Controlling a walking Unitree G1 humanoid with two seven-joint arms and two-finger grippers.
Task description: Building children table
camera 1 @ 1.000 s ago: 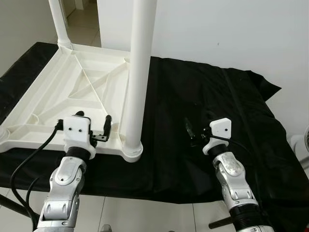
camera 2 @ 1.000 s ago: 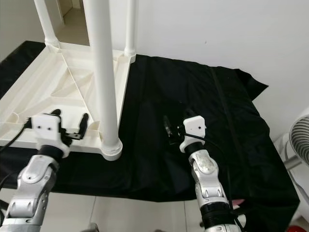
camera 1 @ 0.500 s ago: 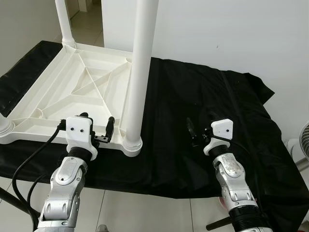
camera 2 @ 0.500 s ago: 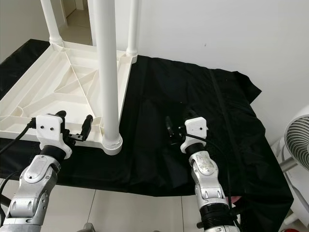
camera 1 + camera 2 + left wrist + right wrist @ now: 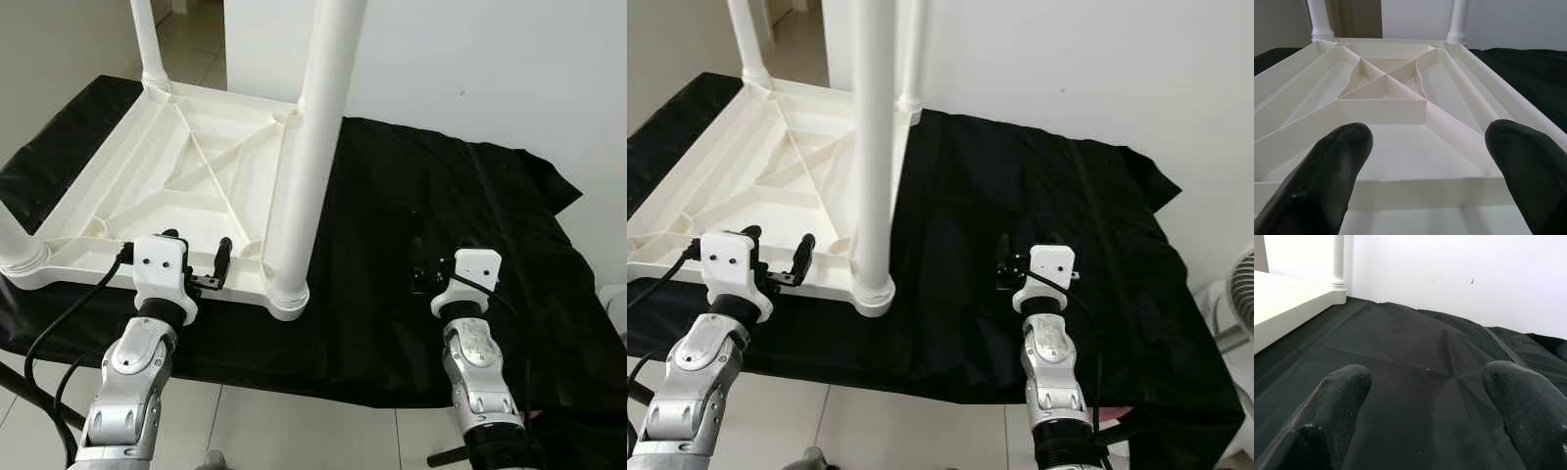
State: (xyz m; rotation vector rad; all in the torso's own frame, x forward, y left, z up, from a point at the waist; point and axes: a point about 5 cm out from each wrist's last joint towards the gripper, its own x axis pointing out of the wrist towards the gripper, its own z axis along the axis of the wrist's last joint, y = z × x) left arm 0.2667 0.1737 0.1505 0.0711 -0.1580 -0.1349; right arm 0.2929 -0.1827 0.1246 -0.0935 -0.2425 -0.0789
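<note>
White plastic children table (image 5: 186, 186) lies upside-down on black cloth (image 5: 441, 215) covering the desk, toward my left side, underside ribs facing up. Legs (image 5: 312, 166) stand upright from corner sockets; near-right leg is seated, far-left leg (image 5: 149, 44) too, a third at near-left corner (image 5: 15, 245); a fourth shows at the far-right corner in right eye view (image 5: 911, 49).

Left tool (image 5: 196, 262): fingers spread wide, holding nothing, poised just at near edge of tabletop rim. Left wrist view looks along the ribbed underside betw. both fingertips (image 5: 1332, 161). Right tool (image 5: 1011, 266): fingers apart per its wrist view, empty, hovering over bare cloth, well apart from the table.

Step in hand, my judgement: legs appear fitted; assy near its end, approach to grip rim. Next move calls for closing left tool on rim, bringing right tool across to far-side rim or leg, then turning table upright.

Orientation: tabletop's long axis runs away from me, slightly angled left; legs point straight up.
</note>
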